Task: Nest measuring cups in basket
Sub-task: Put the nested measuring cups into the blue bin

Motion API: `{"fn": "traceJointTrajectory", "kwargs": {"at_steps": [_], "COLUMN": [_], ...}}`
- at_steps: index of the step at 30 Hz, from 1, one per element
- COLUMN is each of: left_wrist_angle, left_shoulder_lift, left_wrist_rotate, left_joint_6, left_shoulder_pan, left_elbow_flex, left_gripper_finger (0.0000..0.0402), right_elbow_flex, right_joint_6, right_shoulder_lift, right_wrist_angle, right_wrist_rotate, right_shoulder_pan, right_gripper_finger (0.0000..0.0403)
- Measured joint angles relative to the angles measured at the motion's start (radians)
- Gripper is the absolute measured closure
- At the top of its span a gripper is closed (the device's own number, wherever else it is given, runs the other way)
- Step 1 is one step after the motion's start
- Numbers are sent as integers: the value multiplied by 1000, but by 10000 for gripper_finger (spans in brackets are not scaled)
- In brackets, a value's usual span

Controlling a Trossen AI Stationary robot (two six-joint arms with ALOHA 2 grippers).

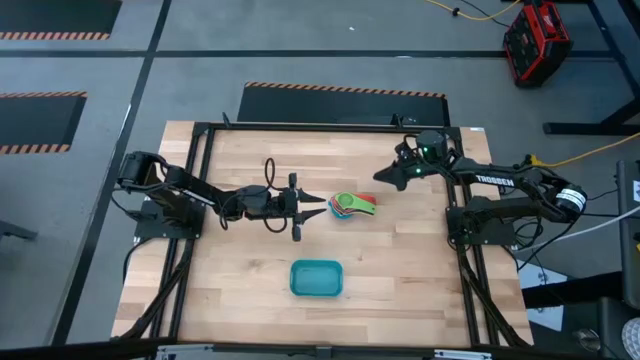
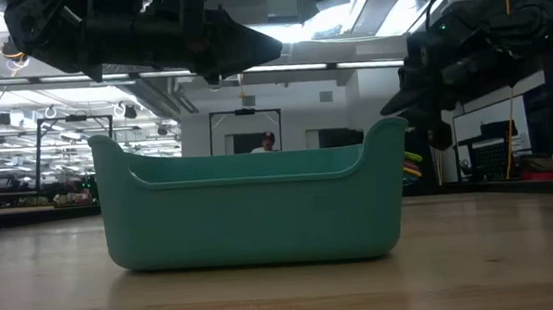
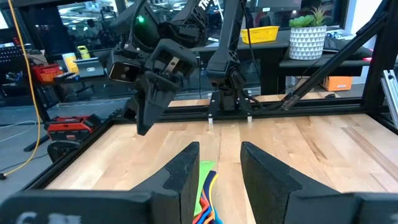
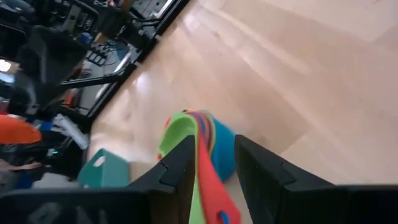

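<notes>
The measuring cups (image 1: 353, 206) sit as one nested stack on the wooden surface (image 1: 240, 270), between the two arms and well apart from the basket (image 1: 316, 278), which stands nearer the front edge. To my judgement the nesting is already done and the stack waits to be carried into the basket.

The left end effector (image 1: 318, 206) hangs high just beside the stack, its fingers spread with the cup handles showing in the gap, not pinching them. The right end effector (image 1: 381, 176) hangs above the other side, fingers parted a little, holding nothing.

In the low view the basket wall hides most of the stack. How many cups are inside the stack I cannot count.
</notes>
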Motion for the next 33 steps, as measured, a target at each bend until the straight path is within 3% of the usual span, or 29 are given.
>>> {"fn": "traceJointTrajectory", "kwargs": {"at_steps": [5, 16, 22, 33], "left_wrist_angle": [0, 0, 0, 0], "left_shoulder_lift": [0, 0, 0, 0], "left_wrist_rotate": [0, 0, 0, 0], "left_joint_6": [0, 0, 0, 1], "left_shoulder_pan": [0, 0, 0, 0], "left_elbow_flex": [0, 0, 0, 0], "left_gripper_finger": [289, 289, 289, 289], "right_elbow_flex": [0, 0, 0, 0], "right_joint_6": [-25, -49, -44, -21], "right_shoulder_lift": [0, 0, 0, 0], "right_wrist_angle": [0, 1, 1, 1], "right_wrist_rotate": [66, 62, 62, 58], "right_shoulder_pan": [0, 0, 0, 0], "right_gripper_finger": [287, 266, 208, 63]}}
